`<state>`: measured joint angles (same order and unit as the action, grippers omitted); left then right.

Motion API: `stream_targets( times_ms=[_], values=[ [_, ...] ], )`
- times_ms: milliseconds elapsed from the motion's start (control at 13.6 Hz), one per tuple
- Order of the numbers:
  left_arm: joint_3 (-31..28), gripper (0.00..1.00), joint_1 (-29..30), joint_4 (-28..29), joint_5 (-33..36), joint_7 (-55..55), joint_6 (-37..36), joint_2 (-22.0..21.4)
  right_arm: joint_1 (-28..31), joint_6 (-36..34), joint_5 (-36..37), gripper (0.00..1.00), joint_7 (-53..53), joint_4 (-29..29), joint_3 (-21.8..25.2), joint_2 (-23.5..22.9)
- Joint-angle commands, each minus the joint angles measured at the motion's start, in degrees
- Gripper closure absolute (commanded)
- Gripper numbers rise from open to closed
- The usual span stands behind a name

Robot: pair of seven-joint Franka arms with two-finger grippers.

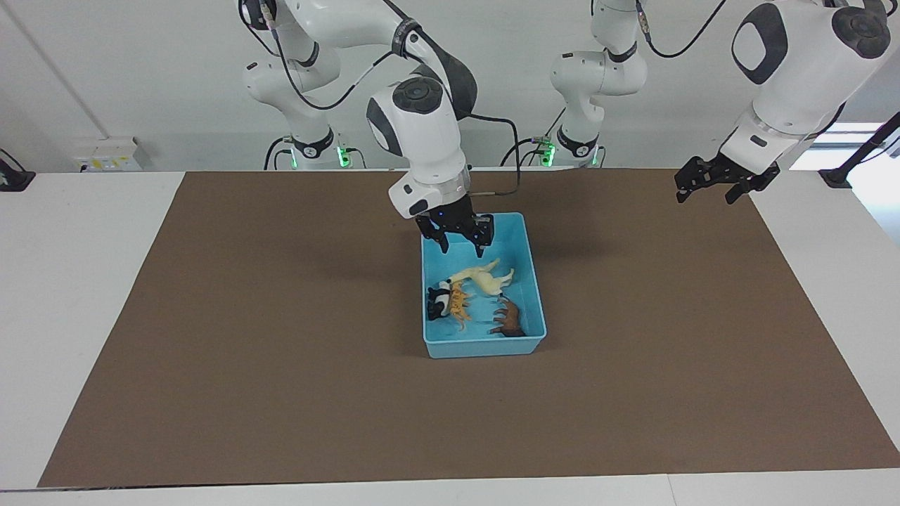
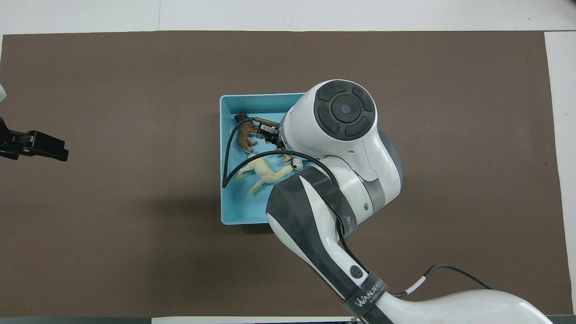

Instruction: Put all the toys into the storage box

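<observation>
The right gripper (image 1: pixel 460 237) hangs over the storage box (image 1: pixel 525 239), above the box's upper end in the facing view, with its two fingers spread apart and nothing between them. Straight below and a little lower in that frame lies the orange cat (image 1: pixel 460 304), tipped on its side next to the panda (image 1: pixel 439 301), inside the box near the wall on the frame's left. Its body runs roughly up and down the frame, along the box's long side. The llama (image 1: pixel 485 277) lies slantwise across the middle of the box and the lion (image 1: pixel 509 320) sits at the lower right corner of the box in that view. All four toys are inside the walls, and no toy shows on the brown mat (image 1: pixel 281 351). In the overhead view the right arm's big white wrist covers the right half of the box, so only the llama (image 2: pixel 265 171) and the lion (image 2: pixel 245 135) show clearly there, and the gripper itself is mostly hidden. The relation that counts now is plain: the toy lies below the open jaws and free of them, so I judge the drop is done and the next move is only to lift clear, straight up, without catching the box rim. The left gripper (image 1: pixel 714 184) waits at the upper right of the facing view, over the mat's corner, well apart from the box, its fingers open and empty.
</observation>
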<state>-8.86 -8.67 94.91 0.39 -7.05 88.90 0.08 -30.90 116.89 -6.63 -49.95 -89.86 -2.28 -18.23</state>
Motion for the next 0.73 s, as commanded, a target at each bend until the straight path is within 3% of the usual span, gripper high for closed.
stream_targets(
  times_ms=[0, 367, 661],
  values=[
    [-0.2, 0.00, 0.1, 0.3, -0.7, -0.6, -0.9, -0.9, 2.2, -4.6, 3.6, 0.00, 3.4, 2.2, 0.6, 0.7],
    [-0.2, 0.00, 0.1, 0.3, -0.7, -0.6, -0.9, -0.9, 16.4, -11.6, 3.1, 0.00, 29.5, 1.9, 0.5, 8.4],
    [-0.2, 0.00, 0.1, 0.3, -0.7, -0.6, -0.9, -0.9, 25.8, -18.0, 3.3, 0.00, 37.2, 1.4, 0.6, 15.5]
  ],
)
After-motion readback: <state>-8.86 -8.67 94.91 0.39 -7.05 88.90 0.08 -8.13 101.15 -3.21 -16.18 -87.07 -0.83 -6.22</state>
